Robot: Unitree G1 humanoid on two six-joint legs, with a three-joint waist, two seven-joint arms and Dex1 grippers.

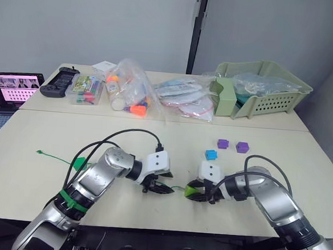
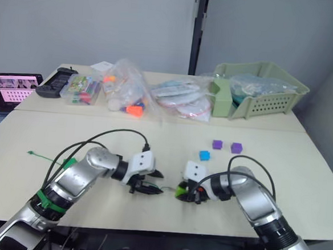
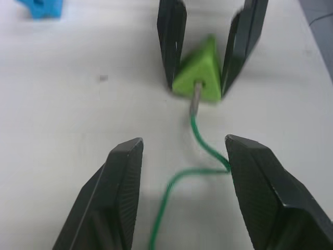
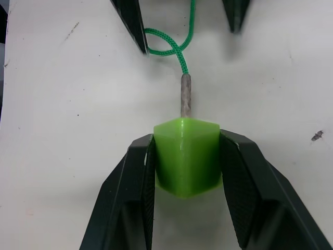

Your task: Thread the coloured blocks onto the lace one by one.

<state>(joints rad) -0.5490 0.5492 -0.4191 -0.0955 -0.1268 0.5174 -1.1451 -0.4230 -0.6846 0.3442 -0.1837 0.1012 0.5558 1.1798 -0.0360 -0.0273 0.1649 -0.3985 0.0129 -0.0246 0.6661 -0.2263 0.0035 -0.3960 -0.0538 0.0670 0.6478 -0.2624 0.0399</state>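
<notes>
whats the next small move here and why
Probably shut the left claw on the lace and push its stiff tip deeper. The right claw grips the light green block, the tip sits at its hole, and the left claw is open around the lace.

The left gripper [image 3: 182,172] stands with its jaws apart over the pale worktop [image 3: 67,109], the green lace [image 3: 179,179] curling between them. Its stiff tip enters the light green block [image 3: 197,73], clamped by the right gripper [image 3: 200,47]. A blue block [image 3: 41,7] lies well apart.

The two tools are facing each other on the surface [image 1: 32,167]: left tool [image 3: 179,172] beside the lace [image 3: 200,140], block [image 4: 186,155] sitting in the right tool [image 4: 186,208].
</notes>
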